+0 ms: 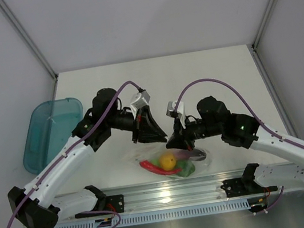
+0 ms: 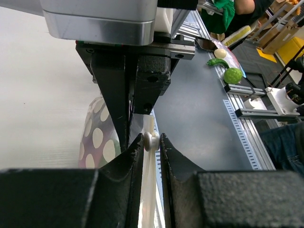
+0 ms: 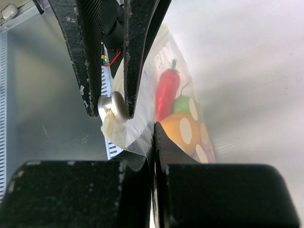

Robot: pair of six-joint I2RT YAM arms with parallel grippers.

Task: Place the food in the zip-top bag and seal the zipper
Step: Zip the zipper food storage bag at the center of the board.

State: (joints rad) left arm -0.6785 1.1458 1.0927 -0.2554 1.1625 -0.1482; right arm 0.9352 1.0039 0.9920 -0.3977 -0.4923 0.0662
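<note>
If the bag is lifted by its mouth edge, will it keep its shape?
Probably not: the bag film folds and wrinkles where the right gripper pinches it, so it looks floppy. The food lies loose inside and would likely slide to the lowest corner. Thin clear plastic suggests little weight.

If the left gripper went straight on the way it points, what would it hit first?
Probably the right gripper, clamped on the bag, facing it head-on just past the zipper pull that the left gripper pinches; depth is unclear.

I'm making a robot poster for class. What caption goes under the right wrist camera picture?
Right gripper pinches the zip-top bag of toy vegetables while the left gripper clamps a white knob.
</note>
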